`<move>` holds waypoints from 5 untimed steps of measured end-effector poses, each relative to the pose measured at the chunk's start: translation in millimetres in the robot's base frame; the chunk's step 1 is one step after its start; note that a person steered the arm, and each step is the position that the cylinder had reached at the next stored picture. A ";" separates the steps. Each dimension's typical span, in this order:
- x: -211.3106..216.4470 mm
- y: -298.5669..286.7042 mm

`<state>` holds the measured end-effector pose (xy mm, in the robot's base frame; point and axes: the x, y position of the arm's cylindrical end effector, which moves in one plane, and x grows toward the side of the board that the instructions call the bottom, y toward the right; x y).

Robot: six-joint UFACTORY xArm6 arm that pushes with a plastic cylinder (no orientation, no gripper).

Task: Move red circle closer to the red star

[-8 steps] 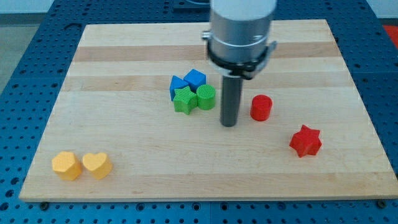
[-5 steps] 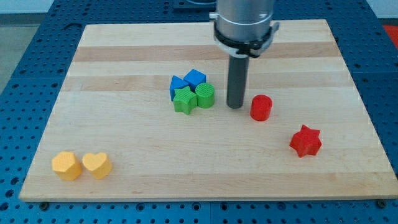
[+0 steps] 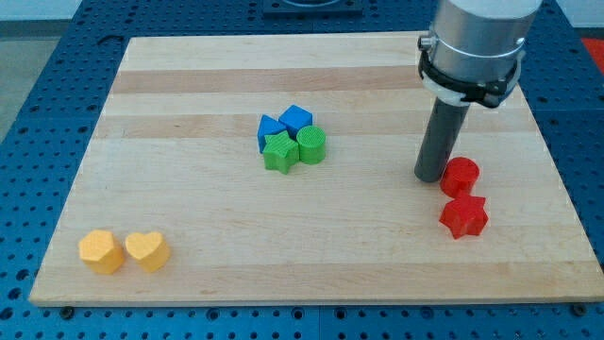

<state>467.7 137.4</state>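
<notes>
The red circle (image 3: 461,177), a short red cylinder, sits at the view's right, just above the red star (image 3: 463,216) and nearly touching it. My tip (image 3: 429,178) rests on the wooden board at the circle's left side, right against it. The dark rod rises from there to the silver arm at the view's top right.
A cluster of two blue blocks (image 3: 295,120) (image 3: 269,130), a green star (image 3: 279,151) and a green cylinder (image 3: 312,145) sits at the board's middle. Two yellow blocks (image 3: 101,251) (image 3: 147,250) lie at the bottom left. The board's right edge (image 3: 557,170) is close to the red blocks.
My tip swept rightward from beside the green cluster, pushing the red circle right and slightly down until it lies just above the red star. The star stayed put.
</notes>
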 end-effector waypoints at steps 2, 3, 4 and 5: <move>-43.0 12.1; -25.1 15.6; -5.4 16.3; 12.9 16.3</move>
<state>480.6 153.6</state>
